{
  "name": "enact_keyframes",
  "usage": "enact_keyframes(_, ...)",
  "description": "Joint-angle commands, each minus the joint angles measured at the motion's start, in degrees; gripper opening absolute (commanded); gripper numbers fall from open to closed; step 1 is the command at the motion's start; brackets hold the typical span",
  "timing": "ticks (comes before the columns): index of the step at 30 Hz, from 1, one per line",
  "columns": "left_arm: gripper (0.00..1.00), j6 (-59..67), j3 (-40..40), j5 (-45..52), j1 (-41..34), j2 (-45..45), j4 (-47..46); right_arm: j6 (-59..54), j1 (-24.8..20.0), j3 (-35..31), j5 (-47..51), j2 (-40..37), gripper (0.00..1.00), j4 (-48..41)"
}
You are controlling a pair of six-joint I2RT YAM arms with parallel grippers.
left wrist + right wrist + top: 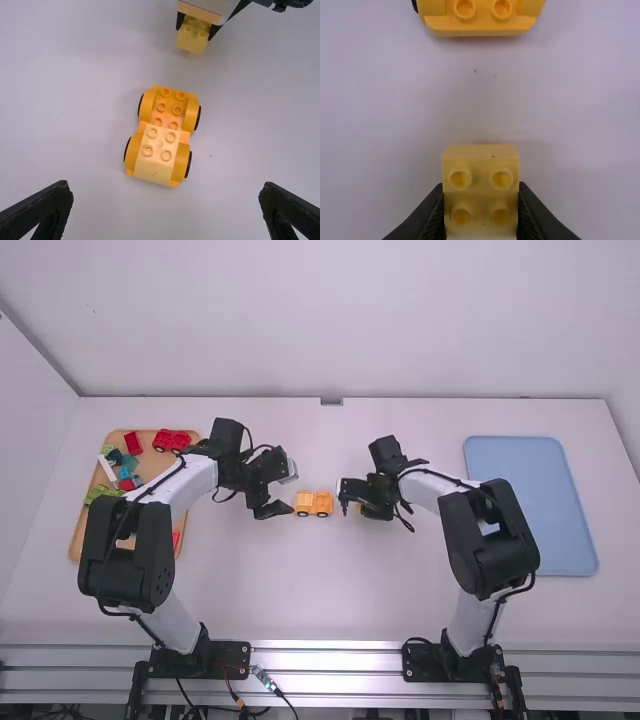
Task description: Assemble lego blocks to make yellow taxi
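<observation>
Yellow taxi base (314, 503) sits on the white surface (320, 590), between our 2 claws and beyond the silver rail (325, 660) that runs along the near edge. Our right claw (358, 508) is clenched on a pale yellow block (481, 200), 1 finger against each side, with 4 studs facing the wrist camera. We have that block near the base but apart from it; we cannot tell whether it touches the surface. Our left claw (273, 506) is released, its 2 fingers spread wide, just beside the base's other end. On that end sits a pale yellow block with 4 studs, and 6 more studs show on the rest of the base, which stands upright on its 4 black wheels. Well off to our right lies a blue tray (530, 505). Off to our left, a wooden tray (80, 530) carries green pieces (103, 493), small teal blocks (130, 465), a red block (132, 443) and, toward its far edge, a red car (172, 440). Farthest from us rises a pale wall (320, 320).
</observation>
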Motion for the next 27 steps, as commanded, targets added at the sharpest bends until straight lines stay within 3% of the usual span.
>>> enact_keyframes(1, 0.99, 0.8, -0.4, 1.0, 0.2, -1.5, -0.2, -1.1, -0.4, 1.0, 0.1, 1.4, 0.30, -0.5)
enact_keyframes(3, 0.99, 0.8, -0.4, 1.0, 0.2, -1.5, -0.3, -1.0, -0.4, 1.0, 0.0, 1.4, 0.34, -0.5)
enact_keyframes(6, 0.99, 0.8, -0.4, 1.0, 0.2, -1.5, -0.7, 0.3, -0.4, 1.0, 0.3, 1.4, 0.48, -0.4)
enact_keyframes(9, 0.99, 0.8, -0.4, 1.0, 0.2, -1.5, -0.9, 1.1, -0.3, 1.0, 1.7, 1.4, 0.54, -0.5)
enact_keyframes(10, 0.99, 0.9, -0.4, 1.0, 0.2, -1.5, -1.0, 1.7, -0.3, 1.0, 2.0, 1.4, 0.61, -0.4)
enact_keyframes(11, 0.99, 0.8, -0.4, 1.0, 0.2, -1.5, -1.0, 2.1, -0.5, 1.0, 2.3, 1.4, 0.78, -0.3)
enact_keyframes(12, 0.99, 0.8, -0.4, 1.0, 0.2, -1.5, -1.0, 2.0, -0.5, 1.0, 2.3, 1.4, 0.80, -0.3)
enact_keyframes(13, 0.99, 0.9, -0.4, 1.0, 0.2, -1.5, -1.0, 2.0, -0.3, 1.0, 2.3, 1.4, 0.94, 0.0)
enact_keyframes(14, 0.99, 0.8, -0.4, 1.0, 0.2, -1.5, -0.7, 2.0, -0.2, 1.0, 1.9, 1.2, 0.99, 0.2)
enact_keyframes(23, 0.99, 7.5, -0.7, 1.8, 0.2, -1.5, -0.4, -0.1, -0.1, 6.6, -1.7, -3.4, 0.99, -11.1)
enact_keyframes(27, 0.99, 10.8, -3.5, 5.7, 0.2, -1.4, 4.8, -3.6, -2.2, 7.0, -9.8, -7.5, 0.99, -14.9)
